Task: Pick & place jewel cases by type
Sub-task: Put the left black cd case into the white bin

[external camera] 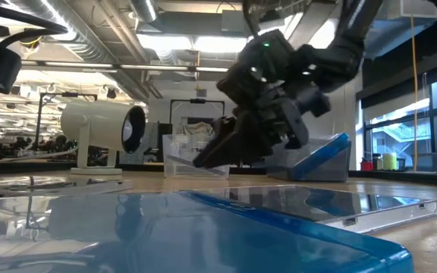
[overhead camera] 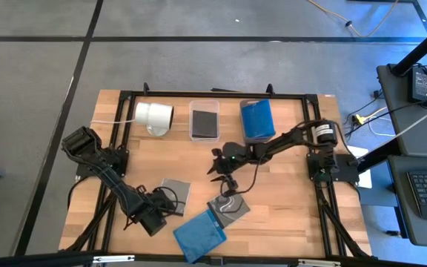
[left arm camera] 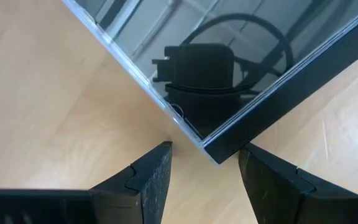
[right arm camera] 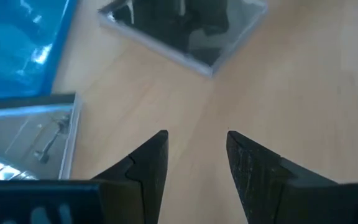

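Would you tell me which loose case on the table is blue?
The blue case at the table's front edge; the other two loose cases are dark.

A translucent blue jewel case (overhead camera: 199,235) lies nearest; beside it, a dark grey case with white swirl (overhead camera: 228,208).

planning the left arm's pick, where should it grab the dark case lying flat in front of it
Probably by the near corner. The dark case lies flat on the table, its corner pointing between the left gripper and its open fingers. Slide in low from the arm's side, one finger along each edge.
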Robot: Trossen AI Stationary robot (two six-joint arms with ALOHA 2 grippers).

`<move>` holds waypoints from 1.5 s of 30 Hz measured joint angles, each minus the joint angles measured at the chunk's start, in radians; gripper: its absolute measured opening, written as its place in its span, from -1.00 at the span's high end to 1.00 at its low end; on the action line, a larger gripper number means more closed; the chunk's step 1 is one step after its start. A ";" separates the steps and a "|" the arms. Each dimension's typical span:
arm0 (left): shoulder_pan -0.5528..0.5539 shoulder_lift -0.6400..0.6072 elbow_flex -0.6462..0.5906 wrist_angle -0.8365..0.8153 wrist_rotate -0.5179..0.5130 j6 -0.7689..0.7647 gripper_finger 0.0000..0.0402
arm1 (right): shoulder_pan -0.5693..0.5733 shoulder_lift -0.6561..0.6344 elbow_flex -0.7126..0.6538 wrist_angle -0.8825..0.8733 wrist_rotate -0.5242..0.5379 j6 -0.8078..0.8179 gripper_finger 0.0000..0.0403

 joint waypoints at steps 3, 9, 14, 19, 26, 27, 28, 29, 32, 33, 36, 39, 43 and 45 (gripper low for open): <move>0.000 0.000 -0.002 0.018 -0.022 -0.001 0.09 | 0.000 0.034 0.073 -0.040 -0.012 0.003 0.17; 0.002 0.001 -0.004 0.030 -0.046 -0.002 0.09 | 0.004 0.115 0.192 -0.112 -0.011 0.005 0.17; 0.002 0.001 -0.004 0.029 -0.049 0.020 0.09 | 0.018 0.185 0.262 -0.129 -0.012 0.002 0.17; 0.003 0.001 -0.004 0.028 -0.051 0.024 0.09 | 0.027 0.230 0.314 -0.125 -0.012 0.000 0.17; 0.004 0.002 -0.004 0.029 -0.067 0.023 0.09 | 0.032 0.236 0.331 -0.116 -0.011 -0.022 0.17; 0.004 0.002 -0.004 0.029 -0.072 0.023 0.09 | 0.032 0.236 0.331 -0.110 -0.011 -0.023 0.17; 0.004 0.002 -0.004 0.029 -0.078 0.023 0.09 | 0.032 0.236 0.331 -0.107 -0.011 -0.023 0.17; 0.004 0.003 -0.005 0.029 -0.086 0.023 0.09 | 0.032 0.236 0.331 -0.107 -0.011 -0.023 0.17; 0.004 0.004 -0.005 0.031 -0.115 0.023 0.09 | 0.033 0.236 0.331 -0.114 -0.009 -0.019 0.17; 0.004 0.005 -0.006 0.032 -0.126 0.023 0.09 | 0.035 0.236 0.331 -0.116 -0.007 -0.019 0.17; 0.004 0.006 -0.007 0.034 -0.152 0.025 0.09 | 0.041 0.235 0.331 -0.139 -0.006 -0.019 0.17; 0.004 0.007 -0.007 0.034 -0.175 0.027 0.09 | 0.051 0.232 0.334 -0.177 -0.001 -0.020 0.17; 0.004 0.008 -0.008 0.035 -0.210 0.085 0.08 | 0.059 0.229 0.336 -0.221 0.000 -0.009 0.17; 0.003 0.008 -0.008 0.035 -0.228 0.116 0.08 | 0.061 0.228 0.336 -0.237 0.000 -0.001 0.17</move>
